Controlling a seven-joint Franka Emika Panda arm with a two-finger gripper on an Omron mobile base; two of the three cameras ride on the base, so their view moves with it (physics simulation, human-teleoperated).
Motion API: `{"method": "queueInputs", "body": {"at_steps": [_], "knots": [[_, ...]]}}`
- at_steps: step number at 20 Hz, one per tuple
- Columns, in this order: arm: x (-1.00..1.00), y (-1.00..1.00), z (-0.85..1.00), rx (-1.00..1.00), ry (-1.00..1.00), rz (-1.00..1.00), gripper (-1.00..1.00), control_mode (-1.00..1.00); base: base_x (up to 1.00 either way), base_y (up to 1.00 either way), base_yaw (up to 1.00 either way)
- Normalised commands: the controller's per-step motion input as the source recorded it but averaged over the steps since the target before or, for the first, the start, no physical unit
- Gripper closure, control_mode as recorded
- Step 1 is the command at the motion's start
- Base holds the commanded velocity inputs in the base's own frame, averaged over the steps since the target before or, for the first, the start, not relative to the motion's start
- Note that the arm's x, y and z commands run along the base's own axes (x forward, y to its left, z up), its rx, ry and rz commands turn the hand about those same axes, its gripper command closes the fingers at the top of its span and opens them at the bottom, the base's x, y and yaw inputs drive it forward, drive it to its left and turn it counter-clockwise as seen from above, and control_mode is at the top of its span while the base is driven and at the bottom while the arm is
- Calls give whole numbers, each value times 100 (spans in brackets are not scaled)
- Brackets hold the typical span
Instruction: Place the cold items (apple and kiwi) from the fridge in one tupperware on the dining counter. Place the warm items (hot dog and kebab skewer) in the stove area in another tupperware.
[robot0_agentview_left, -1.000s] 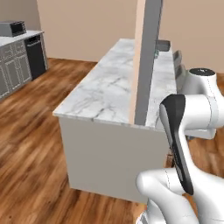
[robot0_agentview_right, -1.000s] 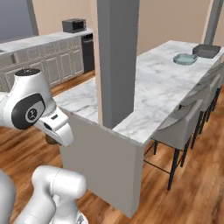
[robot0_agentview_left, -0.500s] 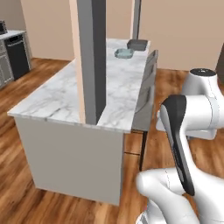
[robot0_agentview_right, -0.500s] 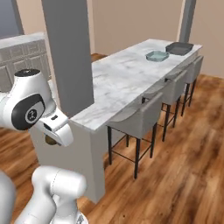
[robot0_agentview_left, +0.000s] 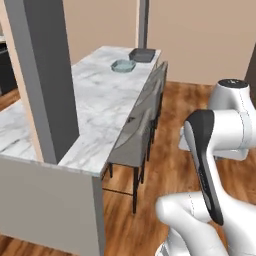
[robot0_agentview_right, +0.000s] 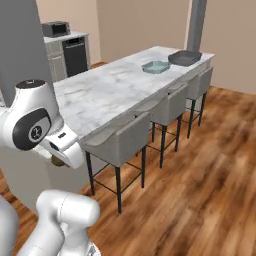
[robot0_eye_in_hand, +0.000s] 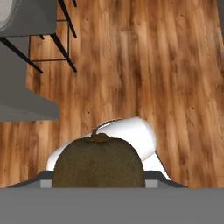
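From the camera on the hand, the kiwi (robot0_eye_in_hand: 98, 162) sits right up close, brown and fuzzy with its little stem nub on top, hiding the pincer's fingertips; it looks carried in the pincer, closed part-way about the fruit, with the fingers showing at both sides of it. Below it runs plank wood floor (robot0_eye_in_hand: 144, 65), with the dark legs of a stool (robot0_eye_in_hand: 26, 26) at the upper left corner.

The two base cameras give what the hand camera cannot: the long marble counter (robot0_agentview_left: 102, 95) stretching away, with a pale, see-through tupperware (robot0_agentview_left: 123, 65) and a darker tupperware (robot0_agentview_left: 142, 55) close together, the dark one nearer the far end. From the right side a brown bit shows under the white hand (robot0_agentview_right: 58, 161), likely the kiwi again, well apart from both containers.

A row of grey stools (robot0_agentview_right: 125, 142) is tucked along the counter's near edge. A thick grey pillar (robot0_agentview_left: 42, 75) rises from the counter's close end, and a slimmer one (robot0_agentview_right: 196, 24) stands at the far end. Beside the stools the floor lies open and wide. Cabinets with a microwave (robot0_agentview_right: 56, 28) stand at the back wall.
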Motion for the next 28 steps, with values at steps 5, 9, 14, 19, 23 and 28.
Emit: {"method": "queueInputs", "body": {"at_steps": [5, 9, 14, 19, 23, 28], "knots": [[0, 0, 0, 0, 0, 0, 100, 100, 50, -73, 41], [0, 0, 0, 0, 0, 0, 100, 100, 17, -41, 64], [0, 0, 0, 0, 0, 0, 100, 100, 1, -57, 60], [0, 0, 0, 0, 0, 0, 100, 100, 0, -71, 54], [0, 0, 0, 0, 0, 0, 100, 100, 0, -97, 39], [0, 0, 0, 0, 0, 0, 100, 100, 0, -100, 29]]}}
